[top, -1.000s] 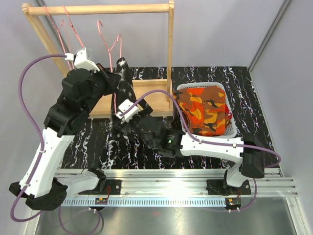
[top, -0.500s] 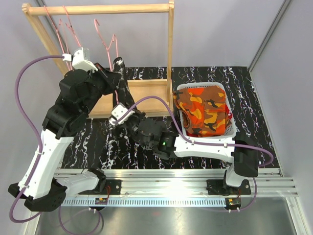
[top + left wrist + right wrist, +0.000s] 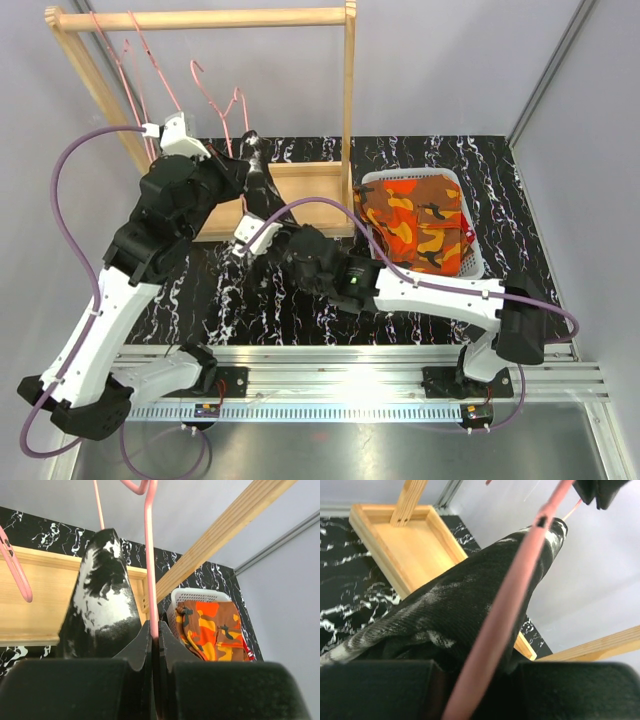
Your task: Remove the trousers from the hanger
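Observation:
The black trousers (image 3: 258,185) with white splashes hang over a pink hanger (image 3: 240,105) in front of the wooden rack. My left gripper (image 3: 238,168) is shut on the hanger's wire (image 3: 149,555), with the black trousers (image 3: 102,595) just to its right. In the left wrist view the jaws (image 3: 154,632) pinch the pink wire. My right gripper (image 3: 262,215) reaches in from below and is shut on the black trousers (image 3: 450,615). The hanger's pink arm (image 3: 515,590) runs across its jaws (image 3: 475,672). Orange patterned trousers (image 3: 420,225) lie in the white basket (image 3: 458,180).
The wooden rack's top rail (image 3: 200,18) carries several other bare pink hangers (image 3: 140,55). Its right post (image 3: 349,110) stands between the hanger and the basket. The rack's wooden base tray (image 3: 415,545) lies behind the trousers. The basket (image 3: 200,595) is at the right.
My right gripper has shut on the black trousers; it stood open a second ago. The left arm has shifted the hanger slightly down.

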{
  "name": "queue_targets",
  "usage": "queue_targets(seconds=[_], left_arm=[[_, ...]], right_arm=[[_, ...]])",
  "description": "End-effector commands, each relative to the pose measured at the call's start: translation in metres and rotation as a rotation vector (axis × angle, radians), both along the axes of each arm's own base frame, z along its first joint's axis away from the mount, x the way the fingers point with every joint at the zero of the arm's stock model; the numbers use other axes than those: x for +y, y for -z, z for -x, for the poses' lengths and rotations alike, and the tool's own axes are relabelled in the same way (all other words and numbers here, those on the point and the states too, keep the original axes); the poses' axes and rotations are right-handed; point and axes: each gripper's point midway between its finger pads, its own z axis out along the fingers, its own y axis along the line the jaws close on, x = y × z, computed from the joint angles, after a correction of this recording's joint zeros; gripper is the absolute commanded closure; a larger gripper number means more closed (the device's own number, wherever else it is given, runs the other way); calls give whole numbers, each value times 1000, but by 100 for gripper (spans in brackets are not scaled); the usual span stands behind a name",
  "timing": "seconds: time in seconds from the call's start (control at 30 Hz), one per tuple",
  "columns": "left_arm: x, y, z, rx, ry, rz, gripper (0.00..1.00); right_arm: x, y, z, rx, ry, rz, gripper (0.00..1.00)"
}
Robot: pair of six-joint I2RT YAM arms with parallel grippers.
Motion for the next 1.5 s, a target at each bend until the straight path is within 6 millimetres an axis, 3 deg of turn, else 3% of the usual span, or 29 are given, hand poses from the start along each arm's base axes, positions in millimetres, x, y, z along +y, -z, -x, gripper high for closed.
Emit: queue_targets(seconds=[0.0,0.1,0.3,0.37,0.43,0.47,0.53,0.63,0.67,0.73,0.83,0.87,0.93,0.97,1.0,1.07,1.1,1.13,1.2,1.23,1.33,1.47], left_arm=[[18,13,18,-28,28,-161,100],[17,23,17,-13,35,-180,100],[22,23,11,-11,40,-165,100],[18,14,14,-28,64,-128,100],[13,5,17,-48,89,-97,100],[8,-1,20,-61,114,-68,100],[4,-11,24,-79,135,-43,100],[2,-18,30,-91,158,-23,100],[2,-21,33,-96,167,-18,100],[0,-17,36,-81,177,-18,100],[4,2,36,-39,143,-51,100],[5,16,32,-9,123,-71,100],[8,27,30,12,101,-81,100],[8,34,28,24,97,-89,100],[8,44,26,42,93,-97,100],[11,51,23,54,71,-109,100],[11,57,21,64,64,-117,100],[12,60,18,72,55,-129,100],[13,65,14,81,44,-146,100],[13,67,12,87,42,-153,100],[15,68,10,90,33,-169,100],[19,67,13,82,29,-188,100]], right_arm=[[-81,-136,-26,-63,126,-422,100],[-85,-149,-19,-48,56,-437,100],[-79,-128,12,14,-187,-340,100],[-79,-115,13,30,-192,-325,100],[-83,-118,13,12,-180,-362,99],[-83,-106,13,17,-179,-354,99],[-86,-110,10,1,-155,-383,100],[-96,-121,-7,-15,-38,-419,100],[-101,-134,-11,-32,-6,-444,100],[-111,-144,-22,-67,79,-455,100],[-125,-175,-26,-111,142,-503,100],[-132,-193,-25,-130,156,-535,100],[-140,-204,-29,-140,205,-533,100],[-148,-224,-27,-157,216,-565,100],[-150,-226,-28,-154,238,-550,100],[-166,-252,-25,-169,269,-598,100],[-168,-252,-27,-159,286,-582,100],[-180,-270,-23,-171,297,-618,100],[-187,-275,-22,-161,317,-608,100],[-196,-286,-19,-168,327,-627,100],[-220,-297,-15,-189,399,-602,100],[-256,-290,-16,-184,560,-486,100]])
